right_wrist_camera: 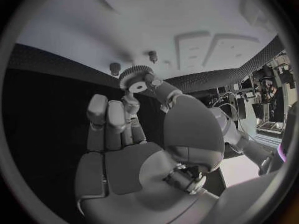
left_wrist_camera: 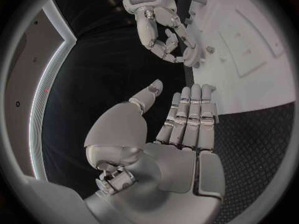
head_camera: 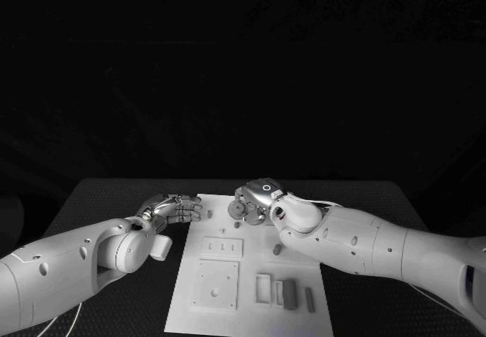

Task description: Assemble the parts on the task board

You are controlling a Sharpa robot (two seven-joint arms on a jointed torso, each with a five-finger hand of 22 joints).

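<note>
Now: right hand (head_camera: 259, 200) pinches a toothed gear (right_wrist_camera: 133, 79) at its fingertips, above the task board's (head_camera: 304, 319) far edge | two small pegs (right_wrist_camera: 151, 56) stand close by | left hand (head_camera: 172, 208) beside the board, fingers straight, holding nothing.

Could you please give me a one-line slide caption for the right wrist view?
Right hand pinches a toothed gear above the white task board, near two small pegs.
</note>
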